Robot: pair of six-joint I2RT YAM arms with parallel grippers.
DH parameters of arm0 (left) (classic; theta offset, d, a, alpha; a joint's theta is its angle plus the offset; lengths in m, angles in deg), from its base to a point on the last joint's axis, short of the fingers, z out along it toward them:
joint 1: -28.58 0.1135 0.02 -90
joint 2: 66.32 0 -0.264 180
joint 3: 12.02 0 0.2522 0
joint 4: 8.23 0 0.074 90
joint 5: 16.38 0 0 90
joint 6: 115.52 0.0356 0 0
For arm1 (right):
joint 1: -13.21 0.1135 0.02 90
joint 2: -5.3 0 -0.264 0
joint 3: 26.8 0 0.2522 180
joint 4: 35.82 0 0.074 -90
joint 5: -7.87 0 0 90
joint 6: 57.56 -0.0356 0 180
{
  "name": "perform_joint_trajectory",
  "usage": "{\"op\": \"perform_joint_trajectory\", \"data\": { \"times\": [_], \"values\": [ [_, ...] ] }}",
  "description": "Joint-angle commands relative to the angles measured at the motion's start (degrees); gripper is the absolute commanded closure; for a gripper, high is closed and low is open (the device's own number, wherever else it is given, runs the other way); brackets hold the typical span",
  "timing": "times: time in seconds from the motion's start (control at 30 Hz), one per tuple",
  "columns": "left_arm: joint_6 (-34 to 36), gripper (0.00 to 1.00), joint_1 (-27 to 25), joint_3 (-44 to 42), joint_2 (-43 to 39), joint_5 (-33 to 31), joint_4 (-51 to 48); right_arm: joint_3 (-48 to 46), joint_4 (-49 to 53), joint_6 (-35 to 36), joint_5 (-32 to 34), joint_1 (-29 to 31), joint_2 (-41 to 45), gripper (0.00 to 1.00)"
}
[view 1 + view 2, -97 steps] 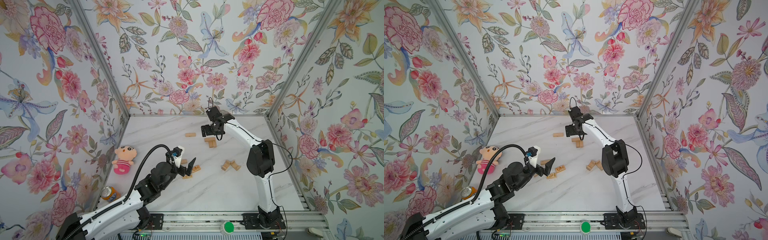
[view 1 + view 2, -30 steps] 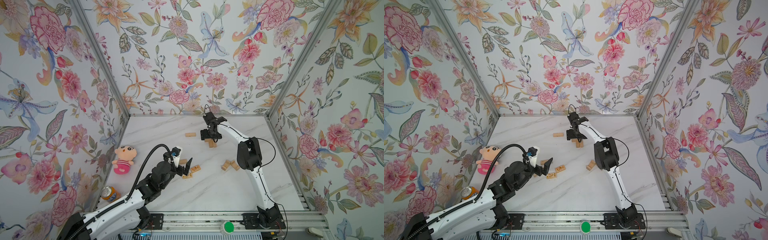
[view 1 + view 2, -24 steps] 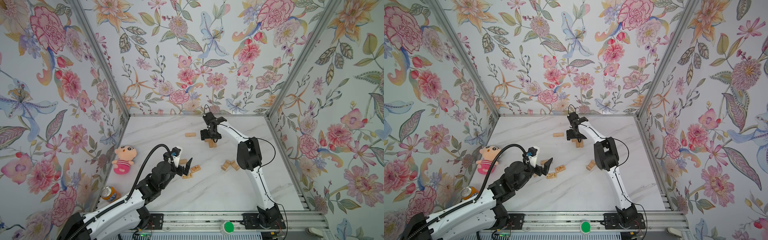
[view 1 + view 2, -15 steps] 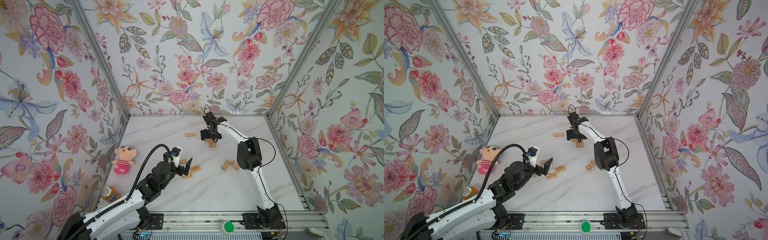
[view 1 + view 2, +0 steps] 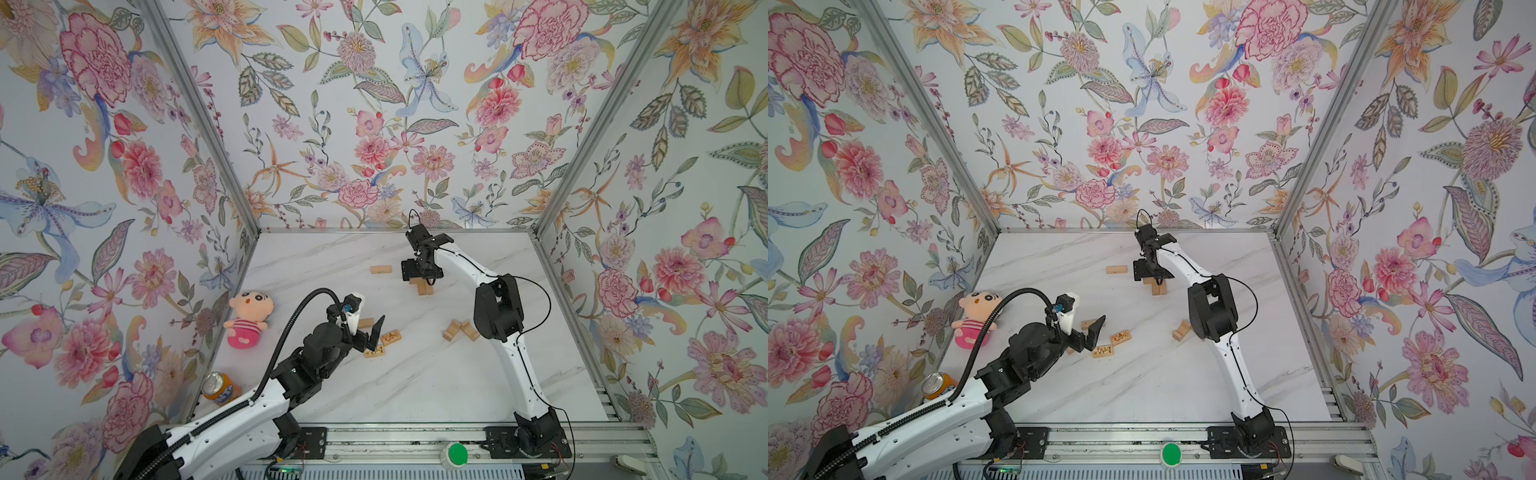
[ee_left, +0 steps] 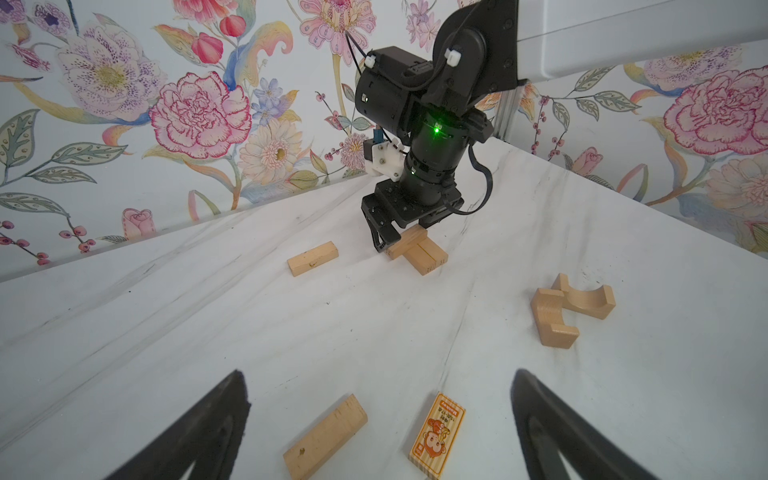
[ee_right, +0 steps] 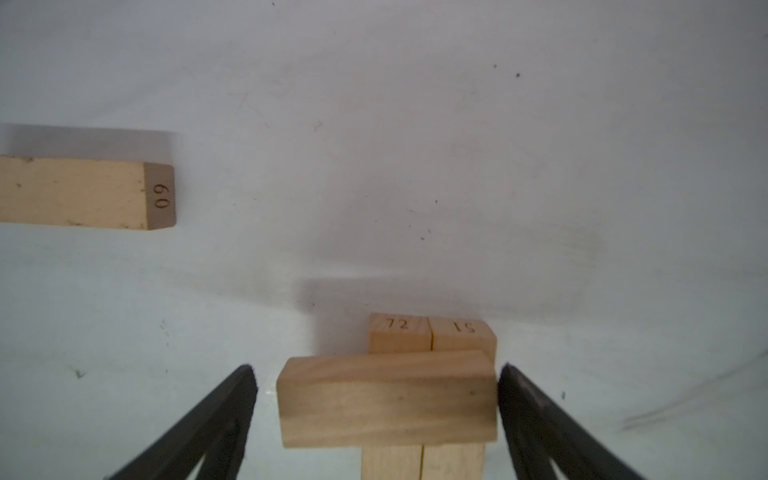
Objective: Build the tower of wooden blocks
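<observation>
1. Left gripper (image 6: 380, 376): the fingers are spread wide and empty, hovering over the near tabletop (image 6: 374, 324). A plain block (image 6: 326, 440) and a printed block (image 6: 436, 440) lie under the gap, and neither is touched. The plain block's long axis runs diagonally to the finger line.
2. The tower (image 5: 424, 286) stands farther back, well apart from the left arm. The right arm is nearer to it. It has 2 layers: 2 base blocks (image 7: 432, 336) side by side, and 1 cross block (image 7: 386, 399) laid over them.
3. Right gripper (image 7: 376, 368): the fingers are apart and straddle the cross block end to end. The block's long axis points from finger to finger.
4. The right wrist view shows a gap at 1 end and apparent contact at the other. In both top views the gripper hides this. Closing would probably slide the block sideways first.
5. A loose block (image 5: 381, 269) lies beside the tower, apart from it.
</observation>
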Motion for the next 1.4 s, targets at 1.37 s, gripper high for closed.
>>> {"op": "perform_joint_trajectory", "data": {
  "times": [1.37],
  "values": [
    [-0.13, 0.01, 0.62, 0.59, -0.19, 1.13, 0.96, -0.29, 1.91, 1.36, 3.31, -0.3, 0.8, 0.33]
  ]
}}
